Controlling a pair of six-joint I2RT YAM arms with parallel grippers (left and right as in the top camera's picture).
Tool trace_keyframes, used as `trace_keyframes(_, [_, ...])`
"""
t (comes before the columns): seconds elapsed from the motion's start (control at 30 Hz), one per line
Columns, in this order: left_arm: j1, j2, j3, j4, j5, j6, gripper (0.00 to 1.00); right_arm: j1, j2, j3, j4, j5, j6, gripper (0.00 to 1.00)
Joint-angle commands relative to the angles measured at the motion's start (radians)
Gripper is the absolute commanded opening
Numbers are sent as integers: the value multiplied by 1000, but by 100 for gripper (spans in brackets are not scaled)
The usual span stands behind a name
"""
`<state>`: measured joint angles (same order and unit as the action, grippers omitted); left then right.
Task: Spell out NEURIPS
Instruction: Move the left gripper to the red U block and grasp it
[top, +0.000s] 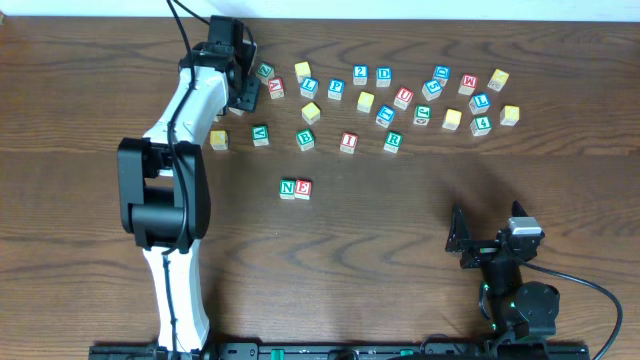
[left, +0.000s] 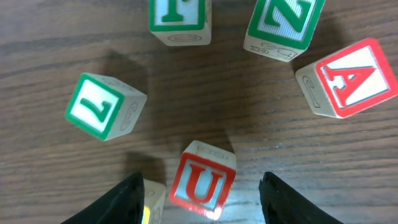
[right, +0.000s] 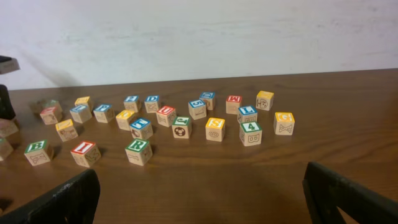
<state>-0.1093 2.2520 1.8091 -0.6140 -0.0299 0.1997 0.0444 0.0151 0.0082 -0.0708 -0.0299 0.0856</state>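
Observation:
A green N block (top: 288, 187) and a red E block (top: 303, 187) stand side by side at mid-table. My left gripper (top: 243, 92) is open at the far-left end of the block cluster. In the left wrist view its jaws (left: 202, 179) straddle a tilted red U block (left: 202, 182) without touching it. Another red U (top: 403, 97), a green R (top: 392, 141) and a red I (top: 348, 141) sit in the cluster. My right gripper (top: 458, 238) is open and empty at the front right, and the right wrist view (right: 199, 174) shows bare table between its jaws.
A pale block (left: 153, 202) lies below the left finger. A green 7 block (left: 102, 106), a red A block (left: 348, 78) and two green blocks (left: 180, 15) ring the U. Several more letter blocks spread along the back of the table (top: 470, 100).

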Motion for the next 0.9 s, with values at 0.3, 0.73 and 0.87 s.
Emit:
trace_keyframes(0.3, [0, 75, 26, 17, -8, 16, 44, 2, -3, -3, -3, -6, -8, 99])
trace_keyframes(0.73, [0, 52, 26, 10, -39, -87, 29, 2, -3, -3, -3, -6, -8, 99])
trace_keyframes(0.87, [0, 21, 26, 11, -39, -109, 29, 2, -3, -3, -3, -6, -8, 99])
